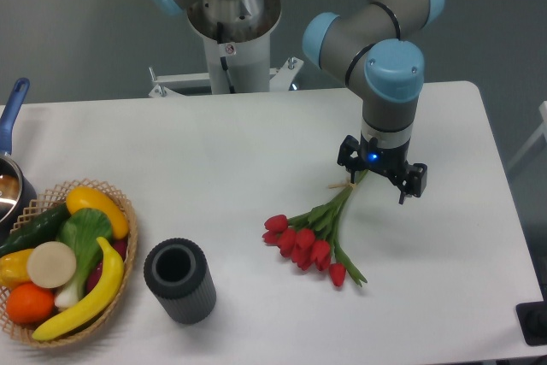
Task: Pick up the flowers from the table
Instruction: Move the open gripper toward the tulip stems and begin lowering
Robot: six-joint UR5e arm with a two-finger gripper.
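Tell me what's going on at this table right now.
One of two robot arms has its gripper down over the tied stem ends of the flowers, a bunch of red tulips lying on the white table. The buds rest on the tabletop, so nothing looks lifted yet, and the fingers are open. Off to one side stand a dark ribbed cylinder and a wicker basket of fruit and vegetables.

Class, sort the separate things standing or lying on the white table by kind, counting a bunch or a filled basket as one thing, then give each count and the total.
Bunch of red tulips: 1
Wicker basket of fruit and vegetables: 1
Dark ribbed cylinder: 1
Blue-handled pot, partly cut off at the left edge: 1
Total: 4
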